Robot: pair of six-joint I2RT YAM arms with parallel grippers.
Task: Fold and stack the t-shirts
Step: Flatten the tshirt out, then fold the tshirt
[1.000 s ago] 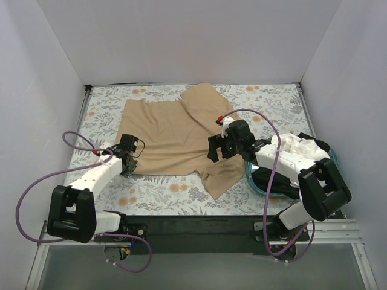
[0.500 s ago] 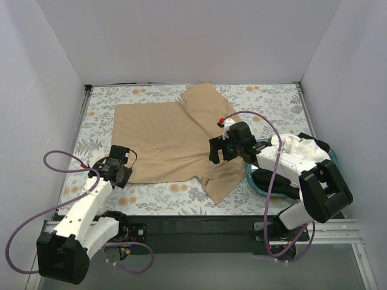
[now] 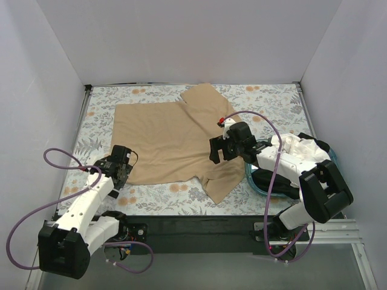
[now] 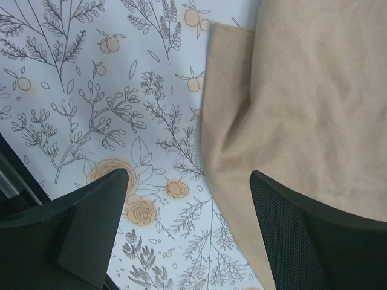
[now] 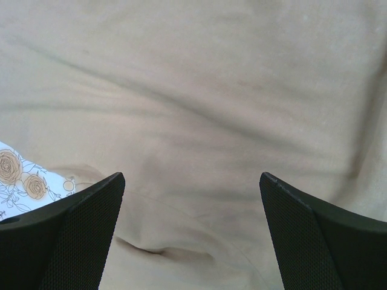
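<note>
The tan t-shirt (image 3: pixel 163 136) lies spread on the flowered tablecloth, with one sleeve reaching toward the back and a flap hanging toward the front right. My left gripper (image 3: pixel 123 167) hovers open over its near left corner. In the left wrist view the shirt's hem (image 4: pixel 302 90) runs between the spread fingers of that gripper (image 4: pixel 188 176), with nothing held. My right gripper (image 3: pixel 220 151) is open above the shirt's right part. The right wrist view shows mostly wrinkled tan cloth (image 5: pixel 193 90) under that gripper (image 5: pixel 192 176). A white t-shirt (image 3: pixel 296 145) and a black t-shirt (image 3: pixel 266 179) sit bunched in the basin.
A teal round basin (image 3: pixel 250 176) stands at the right, under the right arm. White walls close in the table on three sides. Purple cables loop from both arms. A strip of bare tablecloth (image 3: pixel 169 196) runs along the front.
The left gripper drew the shirt's near left corner outward, then opened and let it go. The shirt's left side now lies flatter. The right arm has barely moved.
</note>
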